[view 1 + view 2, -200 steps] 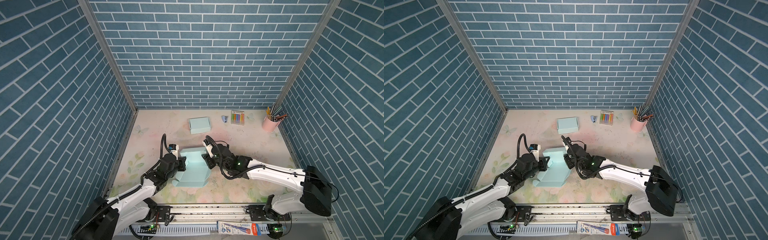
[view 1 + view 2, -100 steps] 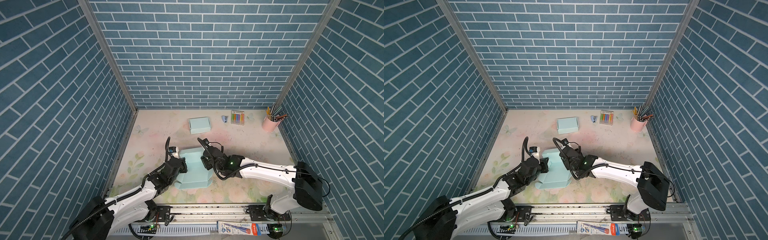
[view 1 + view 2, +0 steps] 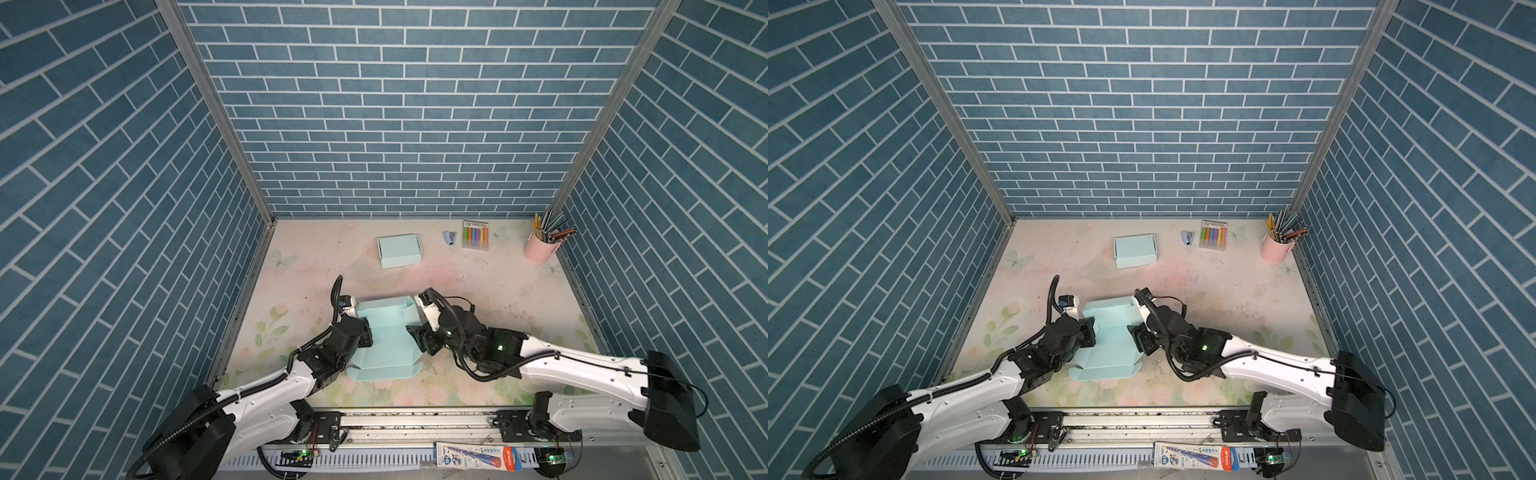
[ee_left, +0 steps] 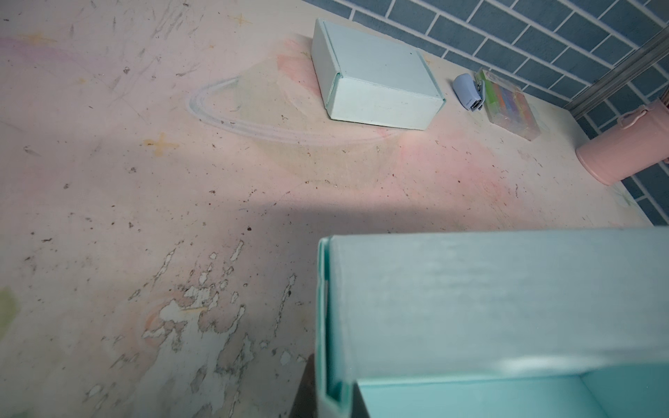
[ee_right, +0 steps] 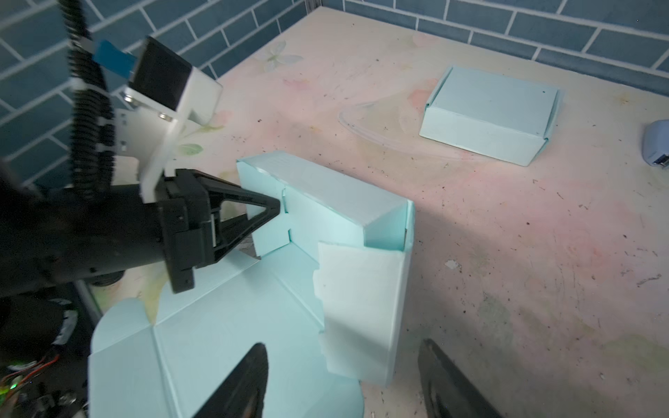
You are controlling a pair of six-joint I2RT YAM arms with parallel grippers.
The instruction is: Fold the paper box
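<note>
The paper box (image 3: 384, 345) lies half made at the front middle of the bench (image 3: 498, 291), between the two arms. Its far wall is raised and doubled over, both side flaps stand up, and the long lid panel with its rounded tabs lies flat toward the front edge. The left pincer (image 5: 271, 213) has its tips pressed together right at the left side flap (image 5: 269, 231); I cannot tell whether paper is caught between them. The right pincer (image 5: 342, 345) is spread wide, with the right side flap (image 5: 358, 307) just ahead of its fingers (image 5: 253, 376) and apparently not touched. The box looks like thin card: very light, stiff across each panel, and weak at the creases. It will likely skate over the bench under any sideways push, and raised flaps will probably spring back unless tucked. A hard pinch in the middle of a panel could dent it. The better hold seems to be a flap's free edge, or a flat push along a crease while the other arm braces the opposite wall. A finished box (image 3: 398, 251) sits well apart at the back.
</note>
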